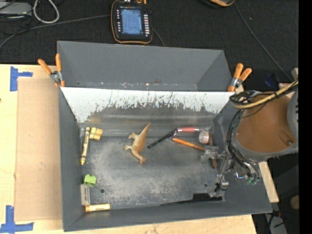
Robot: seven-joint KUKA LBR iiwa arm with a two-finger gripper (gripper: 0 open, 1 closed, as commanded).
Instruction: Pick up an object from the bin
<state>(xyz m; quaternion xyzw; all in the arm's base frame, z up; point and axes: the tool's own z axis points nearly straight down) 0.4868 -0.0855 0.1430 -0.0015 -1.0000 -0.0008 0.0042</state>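
Looking down into the grey metal bin (146, 72), I see the gripper (218, 179) low over the right side of the floor, hanging beneath the arm's orange cover (263, 130) and its bundle of cables. From this angle I cannot tell whether the claw is released or clenched, and I see nothing gripped in it. Nearest to it are an orange pencil (187, 143), whose right end lies just beside the gripper's upper part, a small silver cap (204, 138) just above that, and a flat black piece (206, 197) on the floor right below the claw. A red and silver marker (187, 130) lies against the back wall beside the cap, and a thin black stick (161, 139) slants off to its left. A tan toy dinosaur (138, 143) lies on its side near the middle of the floor, well apart from the gripper. Far over on the left lie a brass-coloured fitting (90, 136), a green block (89, 180), and a yellow cylinder (97, 207) in the front corner.
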